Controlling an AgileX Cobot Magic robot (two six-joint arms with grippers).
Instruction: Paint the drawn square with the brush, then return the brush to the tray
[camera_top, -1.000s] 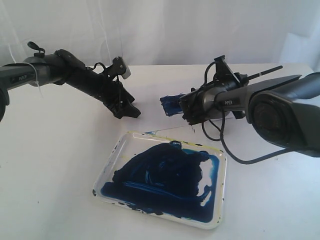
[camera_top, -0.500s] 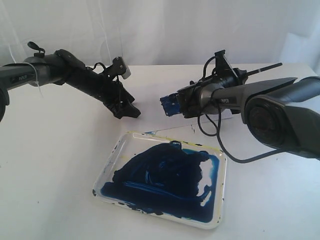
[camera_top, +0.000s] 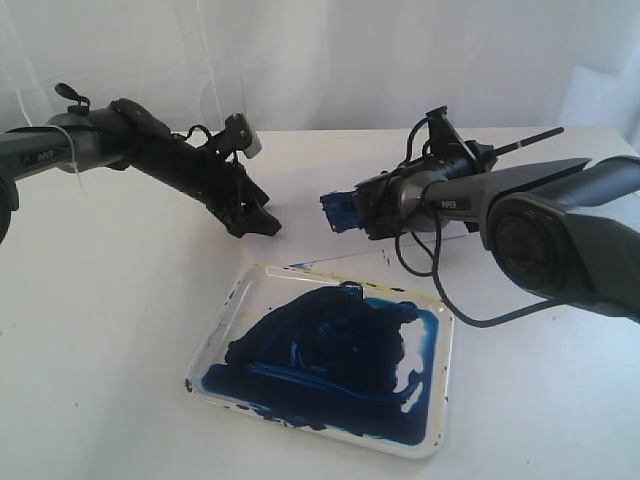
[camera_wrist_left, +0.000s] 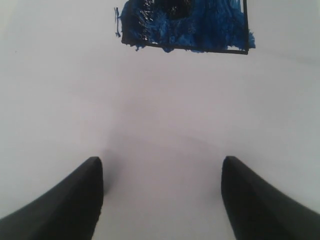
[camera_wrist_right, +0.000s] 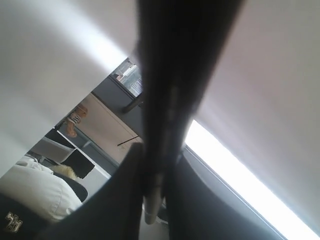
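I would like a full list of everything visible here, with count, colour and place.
tray: one, white smeared dark blue, front of the table
drawn square: one, black outline filled mostly blue, behind the tray
brush: one, black handle, in the right gripper
table: one, white, under everything
left gripper: one, black, fingers open, facing the drawn square
right gripper: one, black, fingers shut on the brush, beside the drawn square

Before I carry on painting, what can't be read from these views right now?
Exterior view: the tip of the brush is hidden behind the right end effector, so contact with the paper cannot be told.
Exterior view: the drawn square is partly covered by that end effector.
Left wrist view: the square runs off the frame edge.
Right wrist view: the brush handle is a close blur, and no square is in frame.
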